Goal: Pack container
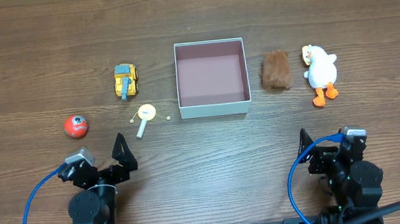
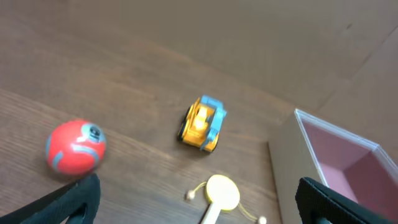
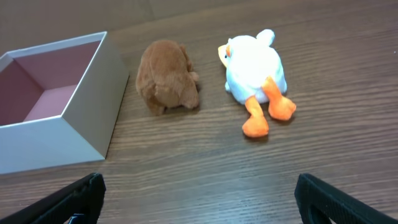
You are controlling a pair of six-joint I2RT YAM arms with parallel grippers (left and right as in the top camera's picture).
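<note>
The container (image 1: pixel 214 110) is a square white-walled box with a pinkish floor at the table's middle; nothing lies in it. It also shows in the left wrist view (image 2: pixel 292 168) and the right wrist view (image 3: pixel 74 118). Left of it lie a yellow toy truck (image 1: pixel 126 81) (image 2: pixel 202 123), a yellow paddle drum (image 1: pixel 145 116) (image 2: pixel 221 194) and a red ball (image 1: pixel 76 125) (image 2: pixel 75 147). Right of it lie a brown plush (image 1: pixel 276 70) (image 3: pixel 168 84) and a white duck plush (image 1: pixel 320 72) (image 3: pixel 255 71). My left gripper (image 1: pixel 109 163) (image 2: pixel 199 208) and right gripper (image 1: pixel 326 142) (image 3: pixel 199 202) are open and empty near the front edge.
Blue cables (image 1: pixel 29 209) loop beside both arm bases at the front edge. The wooden table top (image 1: pixel 204 156) lies bare between the grippers and the toys.
</note>
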